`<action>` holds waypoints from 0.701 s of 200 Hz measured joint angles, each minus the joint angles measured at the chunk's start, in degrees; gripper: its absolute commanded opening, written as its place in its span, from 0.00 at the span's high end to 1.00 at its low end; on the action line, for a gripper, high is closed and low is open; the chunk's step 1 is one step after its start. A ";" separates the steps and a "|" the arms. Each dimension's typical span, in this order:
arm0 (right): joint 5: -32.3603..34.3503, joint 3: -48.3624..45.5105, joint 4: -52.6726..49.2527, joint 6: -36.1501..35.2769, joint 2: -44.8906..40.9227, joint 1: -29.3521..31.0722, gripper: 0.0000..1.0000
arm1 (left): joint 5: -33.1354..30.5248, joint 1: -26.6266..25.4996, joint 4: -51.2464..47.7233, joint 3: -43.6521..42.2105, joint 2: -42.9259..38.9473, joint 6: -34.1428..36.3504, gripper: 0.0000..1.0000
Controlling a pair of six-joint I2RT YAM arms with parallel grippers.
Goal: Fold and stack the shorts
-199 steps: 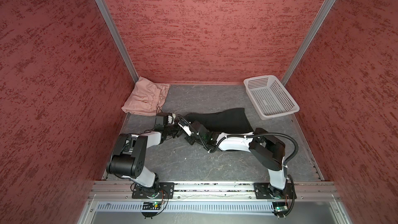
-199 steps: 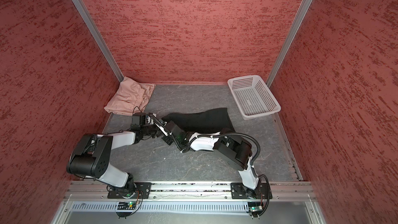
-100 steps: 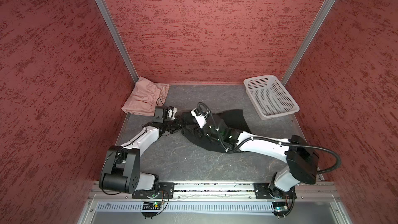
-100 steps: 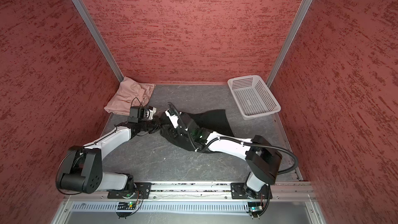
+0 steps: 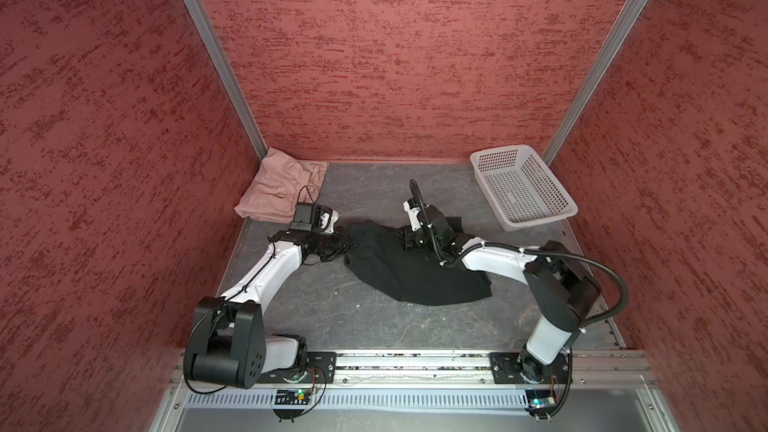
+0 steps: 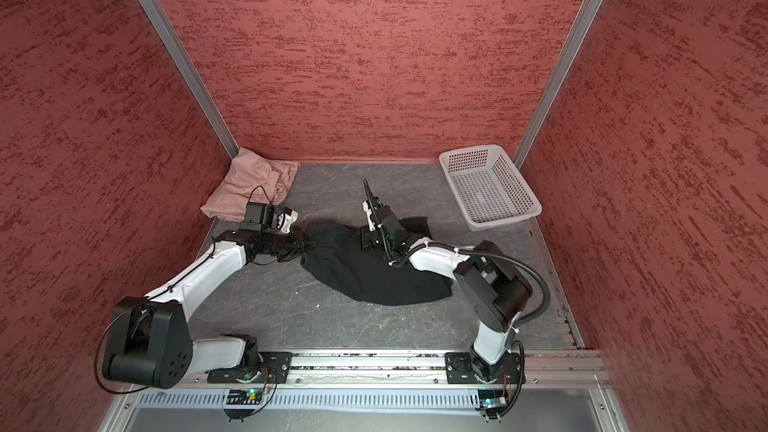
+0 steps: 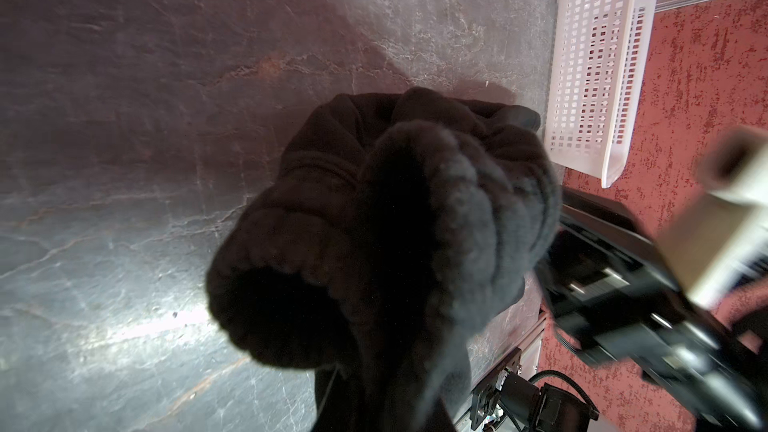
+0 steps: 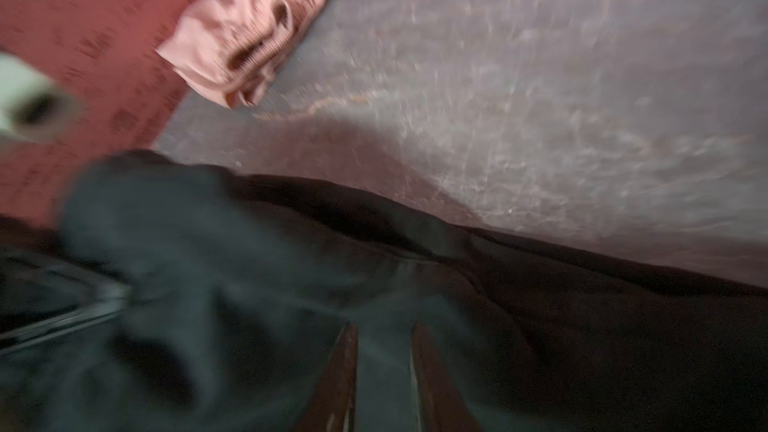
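Note:
The black shorts (image 5: 415, 280) (image 6: 374, 280) lie bunched in the middle of the grey table. My left gripper (image 5: 345, 241) (image 6: 305, 245) is shut on their left end. In the left wrist view the gathered waistband (image 7: 374, 222) bulges up and hides the jaws. My right gripper (image 5: 405, 243) (image 6: 365, 241) is over the shorts' back part. Its two fingers (image 8: 345, 367) are part open over the black fabric (image 8: 540, 326), as the blurred right wrist view shows. The pink shorts (image 5: 278, 191) (image 6: 249, 184) (image 8: 245, 35) lie crumpled in the back left corner, untouched.
A white perforated basket (image 5: 540, 224) (image 6: 505, 222) (image 7: 598, 76) stands at the back right by the wall. Red textured walls close in the table on three sides. A metal rail (image 5: 415, 363) with both arm bases runs along the front edge.
The right arm has swung its elbow out right and its gripper has shifted right along the black shorts. The shorts have bunched up and slid forward. The left gripper has risen.

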 measured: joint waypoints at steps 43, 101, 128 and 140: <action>-5.55 7.43 0.52 1.97 12.44 -0.31 0.80 | -1.18 0.09 -5.38 2.93 -2.40 0.98 0.92; -8.66 8.07 3.63 3.65 12.17 0.35 0.35 | -4.07 4.04 -16.02 9.73 -4.85 5.18 0.91; -6.58 1.40 3.54 3.69 2.45 -0.94 0.34 | -5.29 6.23 -19.61 13.62 -4.13 7.13 0.91; -5.49 -2.38 3.41 3.80 -2.56 -2.16 0.28 | -5.90 6.40 -20.74 15.37 -3.52 7.98 0.91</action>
